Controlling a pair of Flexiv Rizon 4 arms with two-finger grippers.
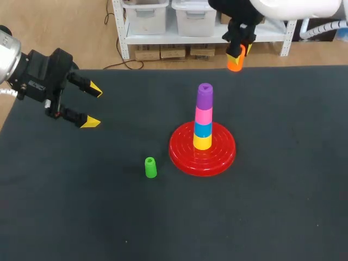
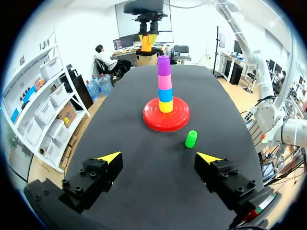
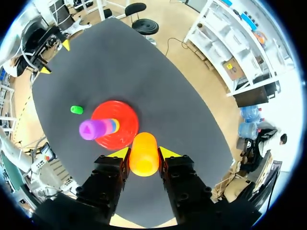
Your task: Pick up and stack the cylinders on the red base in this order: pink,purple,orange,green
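Our right fingers (image 3: 120, 154) hold the orange cylinder (image 3: 144, 154) upright, high behind the purple cylinder (image 3: 91, 129); our left fingers (image 2: 109, 157) are wide.

Honestly nothing readable here. No letters, numbers or labels I can make out on the stacked cylinders (image 1: 203, 117), the orange cylinder (image 1: 235, 63), the green cylinder (image 1: 150, 167), the red base (image 1: 222, 155) or the table (image 1: 272, 217).

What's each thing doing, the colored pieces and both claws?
Orange cylinder: held in the air.
Purple cylinder: topmost on the red base.
Green cylinder: loose on the table.
Red base: holds four stacked cylinders.
Left gripper: open, empty.
Right gripper: shut on the orange cylinder.
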